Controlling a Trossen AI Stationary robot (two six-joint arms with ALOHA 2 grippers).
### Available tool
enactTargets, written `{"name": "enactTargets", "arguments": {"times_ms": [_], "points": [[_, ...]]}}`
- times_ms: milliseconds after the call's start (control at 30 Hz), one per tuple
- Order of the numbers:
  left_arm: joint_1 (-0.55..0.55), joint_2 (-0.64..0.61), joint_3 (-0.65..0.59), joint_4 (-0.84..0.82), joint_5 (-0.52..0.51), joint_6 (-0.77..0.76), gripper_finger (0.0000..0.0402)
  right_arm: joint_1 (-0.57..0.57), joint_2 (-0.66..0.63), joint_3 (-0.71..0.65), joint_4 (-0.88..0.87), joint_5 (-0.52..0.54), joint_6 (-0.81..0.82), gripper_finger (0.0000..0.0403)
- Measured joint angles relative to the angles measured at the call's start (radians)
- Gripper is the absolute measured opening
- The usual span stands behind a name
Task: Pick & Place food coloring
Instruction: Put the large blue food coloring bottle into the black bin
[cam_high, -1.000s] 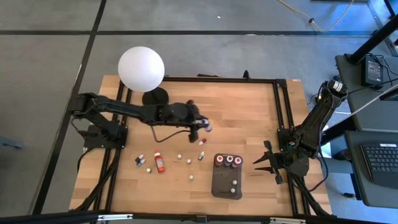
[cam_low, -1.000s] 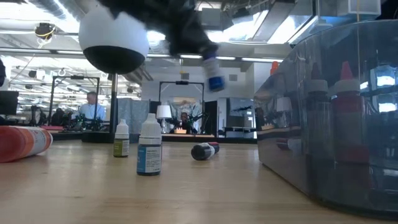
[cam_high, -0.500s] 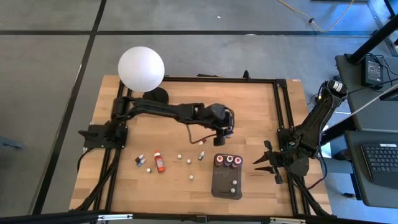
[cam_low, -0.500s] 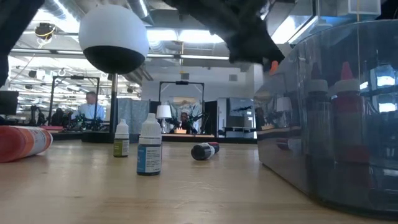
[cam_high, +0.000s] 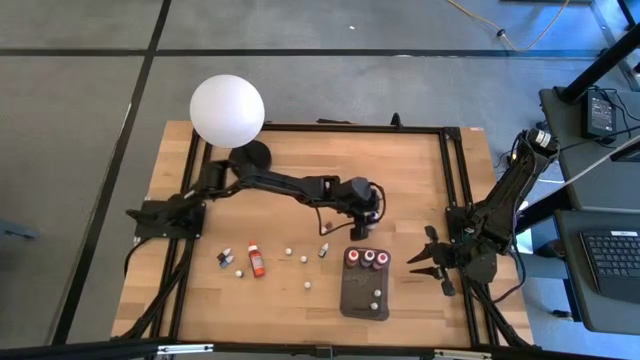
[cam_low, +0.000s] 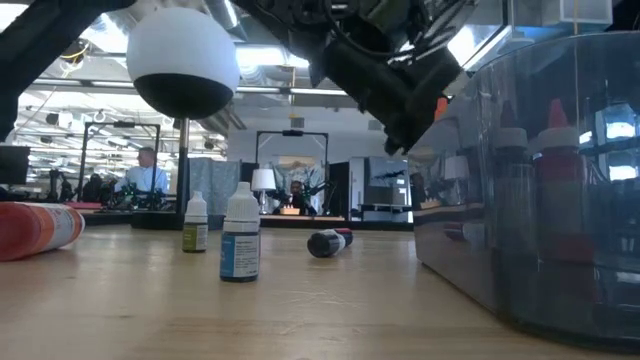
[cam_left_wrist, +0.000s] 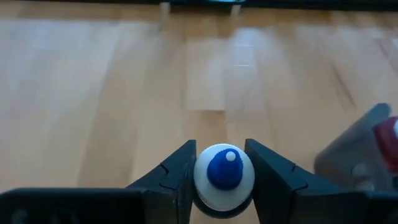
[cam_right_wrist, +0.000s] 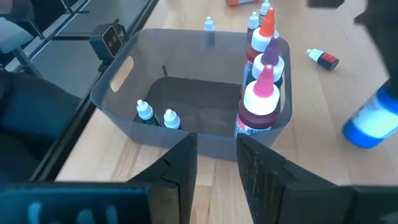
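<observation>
Holding a large blue-tipped bottle (cam_left_wrist: 224, 177) of blue food coloring with my left gripper (cam_left_wrist: 221, 180), fingers pinched on both its sides, up in the air over the light wooden table (cam_high: 400, 170), just beside the dark grey rounded plastic tray (cam_high: 364, 297). In the right wrist view the same bottle shows blue, near the tray's outer wall. Tray already has three taller bottles with red, purple and pink tips (cam_right_wrist: 264, 81) lined at one end, plus two tiny white-capped ones (cam_right_wrist: 155, 115) on its floor. More food coloring loose on the table: an orange-red bottle lying flat (cam_high: 256, 259), a couple of small upright ones (cam_high: 227, 258), one dark bottle on its side (cam_low: 328, 242). Big white globe lamp (cam_high: 227, 111) at the far edge. My right gripper (cam_high: 428, 262) waits beside the tray's right, fingers slightly apart, nothing between them.
</observation>
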Motion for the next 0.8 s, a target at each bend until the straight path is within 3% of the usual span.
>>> {"name": "enactTargets", "arguments": {"times_ms": [800], "points": [[-0.006, 0.022, 0.0, 0.051, 0.006, -0.008, 0.014, 0.0, 0.0, 0.0, -0.001, 0.0, 0.0, 0.0115]]}}
